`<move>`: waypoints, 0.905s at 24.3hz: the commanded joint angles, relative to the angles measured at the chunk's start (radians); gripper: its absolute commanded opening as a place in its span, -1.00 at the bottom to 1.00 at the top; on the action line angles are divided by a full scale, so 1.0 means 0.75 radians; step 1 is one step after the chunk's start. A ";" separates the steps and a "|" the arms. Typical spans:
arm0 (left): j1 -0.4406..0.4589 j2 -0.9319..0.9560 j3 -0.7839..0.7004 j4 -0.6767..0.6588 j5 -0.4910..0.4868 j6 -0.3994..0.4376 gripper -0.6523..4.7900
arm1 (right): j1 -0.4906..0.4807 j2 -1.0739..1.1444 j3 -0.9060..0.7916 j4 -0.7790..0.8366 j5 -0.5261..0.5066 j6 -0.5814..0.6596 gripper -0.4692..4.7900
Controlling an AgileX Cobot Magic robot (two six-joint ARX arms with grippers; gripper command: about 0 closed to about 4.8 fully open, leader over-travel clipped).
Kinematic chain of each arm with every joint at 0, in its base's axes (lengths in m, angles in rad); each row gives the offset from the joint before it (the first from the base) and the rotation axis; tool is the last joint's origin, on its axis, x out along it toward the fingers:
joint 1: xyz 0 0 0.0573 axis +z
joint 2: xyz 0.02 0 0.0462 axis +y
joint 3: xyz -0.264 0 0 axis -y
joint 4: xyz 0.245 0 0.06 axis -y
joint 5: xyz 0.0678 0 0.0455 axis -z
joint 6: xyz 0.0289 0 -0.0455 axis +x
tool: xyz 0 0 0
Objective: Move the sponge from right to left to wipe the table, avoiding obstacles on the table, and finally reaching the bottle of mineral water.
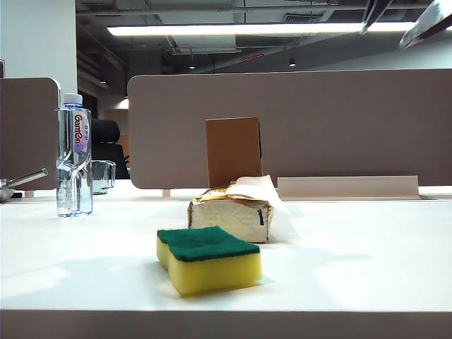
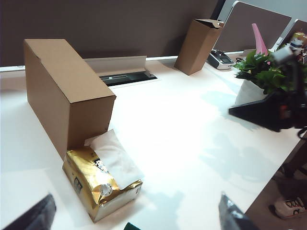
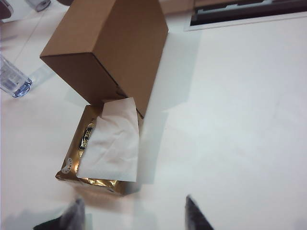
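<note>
The sponge (image 1: 208, 258), yellow with a dark green top, lies free on the white table (image 1: 353, 261) near its front edge. Just behind it sits the tissue pack (image 1: 229, 215), and behind that the upright cardboard box (image 1: 233, 152). The bottle of mineral water (image 1: 74, 155) stands at the far left. My left gripper (image 2: 134, 215) is open wide above the table, with a green corner of the sponge (image 2: 132, 226) at the frame's edge between its fingers and the gold-sided tissue pack (image 2: 100, 184) ahead. My right gripper (image 3: 134, 218) is open, blurred and empty, short of the tissue pack (image 3: 105, 148) and the box (image 3: 110, 52).
A clear glass mug (image 1: 102, 175) stands right of the bottle. A metal rod (image 1: 21, 180) pokes in at the left edge. A second cardboard box (image 2: 199, 45), a potted plant (image 2: 264, 72) and the right arm's dark body (image 2: 278, 110) are on the table's far side. A partition (image 1: 296, 127) closes the back.
</note>
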 commanded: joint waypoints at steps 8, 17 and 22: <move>0.000 -0.003 0.008 -0.396 0.062 0.198 0.86 | -0.221 -0.153 0.010 -0.389 -0.201 -0.117 0.06; -0.001 -0.002 0.008 -0.513 0.054 0.277 0.86 | -0.463 -0.174 0.152 -0.773 -0.400 -0.353 0.06; -0.001 -0.002 0.008 -0.558 0.065 0.278 0.85 | -0.463 -0.191 0.154 -0.845 -0.569 -0.354 0.06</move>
